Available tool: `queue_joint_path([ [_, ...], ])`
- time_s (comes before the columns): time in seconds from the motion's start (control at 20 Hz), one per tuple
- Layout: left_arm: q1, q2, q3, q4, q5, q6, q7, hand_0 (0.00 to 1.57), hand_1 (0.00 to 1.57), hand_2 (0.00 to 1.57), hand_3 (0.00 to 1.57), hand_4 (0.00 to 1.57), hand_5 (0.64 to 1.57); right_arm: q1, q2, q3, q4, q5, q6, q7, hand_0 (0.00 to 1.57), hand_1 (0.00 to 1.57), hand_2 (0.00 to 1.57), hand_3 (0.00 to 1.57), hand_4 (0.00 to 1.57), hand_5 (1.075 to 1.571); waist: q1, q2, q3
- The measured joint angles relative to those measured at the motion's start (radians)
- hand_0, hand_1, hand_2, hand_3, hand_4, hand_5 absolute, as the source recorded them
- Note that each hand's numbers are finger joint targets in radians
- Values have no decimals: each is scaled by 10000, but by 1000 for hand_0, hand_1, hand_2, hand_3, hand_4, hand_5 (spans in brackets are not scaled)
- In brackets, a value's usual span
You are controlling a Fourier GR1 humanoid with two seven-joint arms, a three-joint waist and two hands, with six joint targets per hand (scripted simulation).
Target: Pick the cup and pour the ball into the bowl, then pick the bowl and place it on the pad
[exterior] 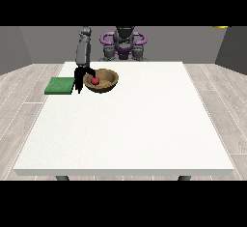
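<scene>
Beside the flat green pad, the hand at the view's left grasps the round wooden bowl's rim, red ball inside.

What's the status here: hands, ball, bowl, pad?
Robot hand at view's left at bowl rim. Ball in bowl. Pad beside it, bare. No cup seen.

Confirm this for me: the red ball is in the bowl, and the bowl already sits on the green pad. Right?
Not quite. In the front view the red ball is in the bowl, but the bowl stands on the white table, to the right of the green pad, not on it.
</scene>
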Motion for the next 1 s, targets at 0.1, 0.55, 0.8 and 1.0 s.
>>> queue_joint_path([
  [0.1,43,138,78,18,146,-151,22,0,0,0,0,1023,1540,-139,106,62,59,61,-232,-2,0,0,0,0,477,1547,63,-32,3],
  [0.55,-26,504,414,-174,638,-364,143,0,0,0,0,1071,1523,288,-360,-42,13,321,-1426,13,1571,1571,1571,1566,903,1495,406,176,-206],
  [0.8,-85,613,518,-76,797,-423,214,0,0,0,0,1160,1527,520,-393,174,-400,485,-2067,113,1571,1571,1571,1292,995,1542,537,208,-149],
  [1.0,77,643,560,208,792,-488,192,0,0,0,0,1192,1526,530,-543,529,-662,671,-2545,1161,1571,1571,1571,1175,1000,1545,495,-34,24],
])
